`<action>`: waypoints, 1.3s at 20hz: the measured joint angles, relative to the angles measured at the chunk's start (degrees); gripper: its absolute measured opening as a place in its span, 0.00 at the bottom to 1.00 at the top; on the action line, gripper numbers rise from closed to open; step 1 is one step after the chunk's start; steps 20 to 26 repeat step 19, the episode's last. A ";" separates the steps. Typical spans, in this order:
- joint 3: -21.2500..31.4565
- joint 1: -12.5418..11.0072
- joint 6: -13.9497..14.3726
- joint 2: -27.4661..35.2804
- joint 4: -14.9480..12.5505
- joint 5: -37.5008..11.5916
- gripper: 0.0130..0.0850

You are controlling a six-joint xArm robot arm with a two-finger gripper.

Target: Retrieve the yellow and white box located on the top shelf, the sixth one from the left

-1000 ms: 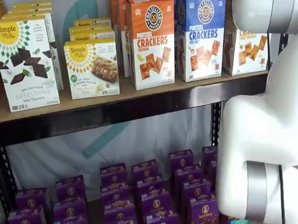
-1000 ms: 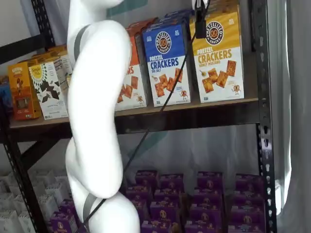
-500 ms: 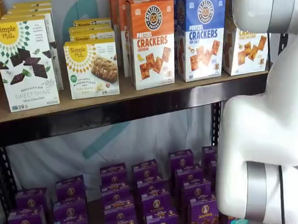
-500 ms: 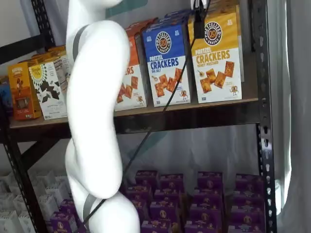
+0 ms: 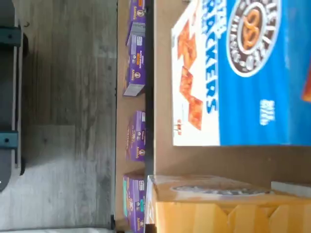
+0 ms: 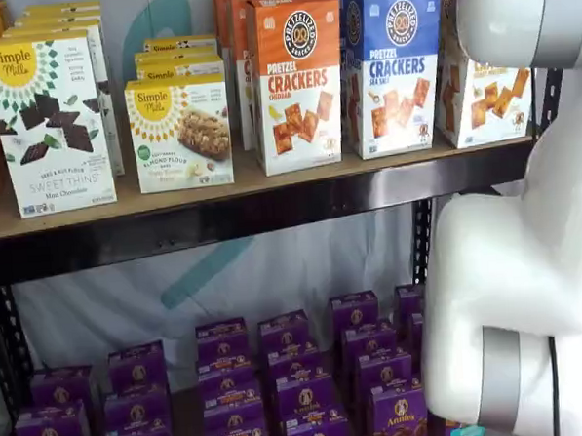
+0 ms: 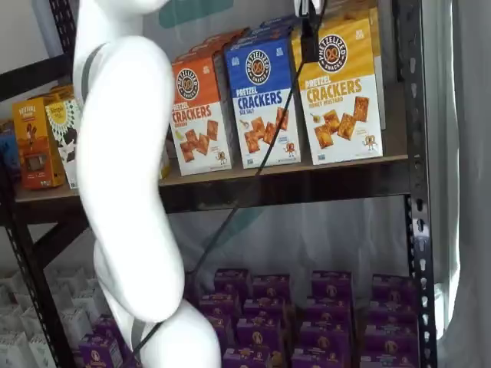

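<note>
The yellow and white box (image 7: 341, 100) stands at the right end of the top shelf (image 7: 307, 184), leaning a little. It shows in both shelf views, half hidden by my arm in one (image 6: 485, 105). The wrist view shows its yellow top edge (image 5: 218, 213) close below the camera. My gripper (image 7: 310, 38) shows only as one black finger with a cable, hanging from the view's top edge in front of the box's upper part. Whether it holds the box is not visible.
A blue-topped cracker box (image 7: 265, 92) stands close beside the yellow one, then an orange-topped box (image 7: 198, 115). My white arm (image 7: 123, 169) stands before the shelves. A black upright (image 7: 410, 153) is right of the yellow box. Several purple boxes (image 6: 280, 375) fill the lower shelf.
The yellow and white box has shifted a little forward and toward the blue box. My arm has swung left, uncovering the orange-topped box.
</note>
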 joint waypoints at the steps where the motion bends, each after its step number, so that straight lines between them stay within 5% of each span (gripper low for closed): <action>1: 1.31 -0.30 -0.28 -1.32 0.07 -0.11 0.67; 19: 17.26 -6.75 -7.26 -20.15 -2.92 6.17 0.67; 26: 17.26 -6.75 -7.26 -20.15 -2.92 6.17 0.67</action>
